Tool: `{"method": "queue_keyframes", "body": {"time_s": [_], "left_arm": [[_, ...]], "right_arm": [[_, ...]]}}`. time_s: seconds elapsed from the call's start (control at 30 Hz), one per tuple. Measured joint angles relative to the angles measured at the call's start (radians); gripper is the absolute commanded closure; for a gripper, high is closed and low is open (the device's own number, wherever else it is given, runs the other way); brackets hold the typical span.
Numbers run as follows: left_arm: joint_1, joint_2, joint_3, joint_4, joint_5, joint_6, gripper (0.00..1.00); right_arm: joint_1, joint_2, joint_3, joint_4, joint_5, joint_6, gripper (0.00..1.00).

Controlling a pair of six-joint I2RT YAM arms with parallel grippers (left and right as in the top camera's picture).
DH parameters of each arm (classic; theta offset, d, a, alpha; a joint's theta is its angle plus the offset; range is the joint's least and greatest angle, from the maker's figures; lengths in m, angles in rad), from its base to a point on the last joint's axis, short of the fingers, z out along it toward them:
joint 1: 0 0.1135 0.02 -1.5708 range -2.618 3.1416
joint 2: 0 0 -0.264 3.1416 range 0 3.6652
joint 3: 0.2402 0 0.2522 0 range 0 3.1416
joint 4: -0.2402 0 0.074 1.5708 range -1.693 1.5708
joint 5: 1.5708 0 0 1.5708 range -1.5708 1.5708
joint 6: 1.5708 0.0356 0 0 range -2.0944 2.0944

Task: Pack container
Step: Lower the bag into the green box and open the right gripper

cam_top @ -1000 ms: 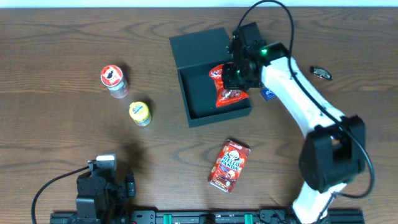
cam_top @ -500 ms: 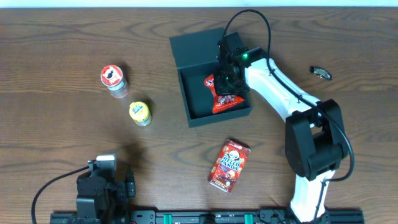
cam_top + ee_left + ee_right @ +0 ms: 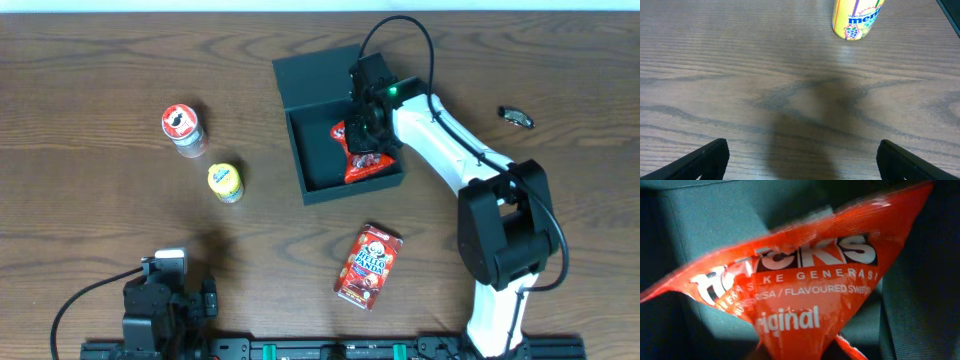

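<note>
Red snack bag [image 3: 367, 160] rests in container [image 3: 320, 150] under right fingers [image 3: 366, 128], grip unreadable; left fingers [image 3: 705, 157] gape empty; next probably release, lift clear.

- The container [image 3: 318, 150] sits on the surface [image 3: 100, 230] behind centre, its lid [image 3: 315, 75] lying open behind it.
- A snack bag [image 3: 366, 160] lies in the container, against the right wall.
- The right tool [image 3: 368, 128] hangs over the bag's rear end, inside the container's outline.
- The far can [image 3: 182, 125] stands well left of the container; the near can [image 3: 225, 182] stands just before and right of it.
- A snack box [image 3: 368, 265] lies on the surface in front of the container.
- A small object [image 3: 516, 117] lies far right, beyond the right arm.
- The left tool [image 3: 802, 145] sits at the near left, facing the near can.
</note>
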Motion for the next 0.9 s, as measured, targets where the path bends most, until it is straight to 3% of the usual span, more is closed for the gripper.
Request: {"method": "queue_keyframes", "body": {"time_s": [0.27,0.47,0.67,0.9], "left_arm": [[0.000,0.000,0.000,0.000,0.000,0.000,0.05],[0.000,0.000,0.000,0.000,0.000,0.000,0.05],[0.000,0.000,0.000,0.000,0.000,0.000,0.05],[0.000,0.000,0.000,0.000,0.000,0.000,0.05]], "right_arm": [[0.001,0.000,0.003,0.001,0.010,-0.017,0.39],[0.001,-0.002,0.004,0.000,0.014,-0.021,0.01],[0.002,-0.065,0.004,-0.001,0.014,-0.023,0.01],[0.002,-0.314,0.011,-0.051,0.014,-0.023,0.01]]}}
